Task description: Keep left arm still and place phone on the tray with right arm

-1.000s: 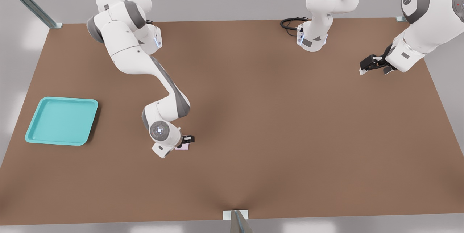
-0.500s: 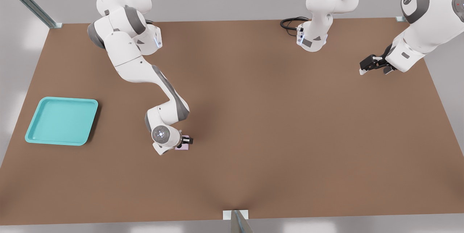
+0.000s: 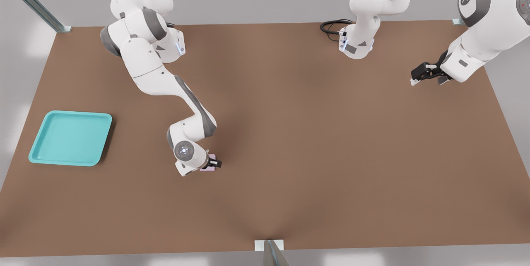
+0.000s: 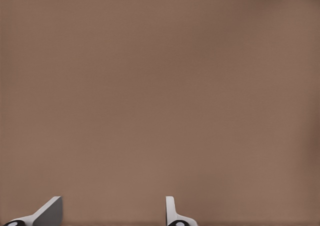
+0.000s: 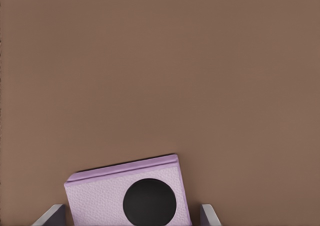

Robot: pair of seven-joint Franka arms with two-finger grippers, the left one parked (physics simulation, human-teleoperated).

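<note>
The pale pink phone (image 3: 207, 168) lies flat on the brown table, mostly hidden under the right arm's wrist in the front view. My gripper (image 3: 213, 162) is down over it. In the right wrist view the phone (image 5: 100, 198) shows one black round lens, and the gripper (image 5: 132, 217) straddles it. One fingertip (image 5: 54, 217) stands at each side, with a thin gap on one side, so the fingers are open. The teal tray (image 3: 70, 137) sits near the front view's left edge, well apart from the phone.
The parked arm's gripper (image 3: 426, 73) hangs over the table at the front view's far right. A black cable (image 3: 331, 26) coils at that arm's base. Metal frame posts (image 3: 271, 251) stand at the table's edges. Bare brown table lies between phone and tray.
The right arm has sunk lower, bringing its gripper down around the phone. The phone and the tray have not moved.
</note>
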